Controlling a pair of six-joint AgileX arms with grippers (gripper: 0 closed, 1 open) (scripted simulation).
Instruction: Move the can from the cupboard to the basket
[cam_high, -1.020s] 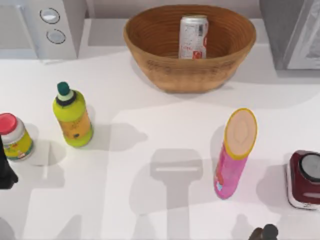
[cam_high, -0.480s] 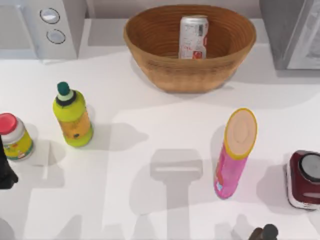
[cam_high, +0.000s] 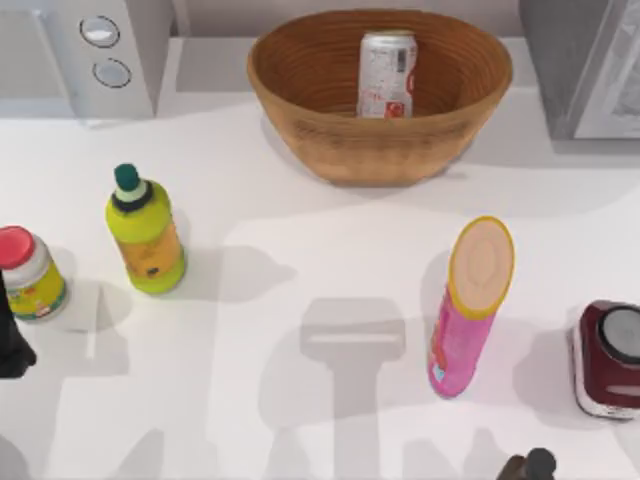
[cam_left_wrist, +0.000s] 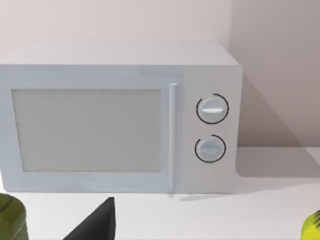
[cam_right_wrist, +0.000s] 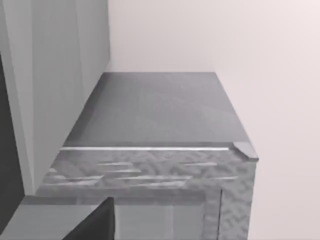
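Nothing has shifted since a second ago: the can (cam_high: 387, 73) still stands upright inside the basket (cam_high: 300, 110) at the back of the worktop (cam_high: 300, 200), long axis vertical, top end up, red print low on its side. The cupboard (cam_high: 585, 60) sits at the back right corner, and the right wrist view looks along its grey top (cam_right_wrist: 155, 110). Left arm is parked at the left edge, right arm at the bottom right; whether either gripper is parted, I cannot tell.

Even, bright light fills the scene. Soft grey shadows lie on the white table (cam_high: 300, 200) just beside the green bottle (cam_high: 146, 232) and pink tube (cam_high: 468, 305). No glare appears.
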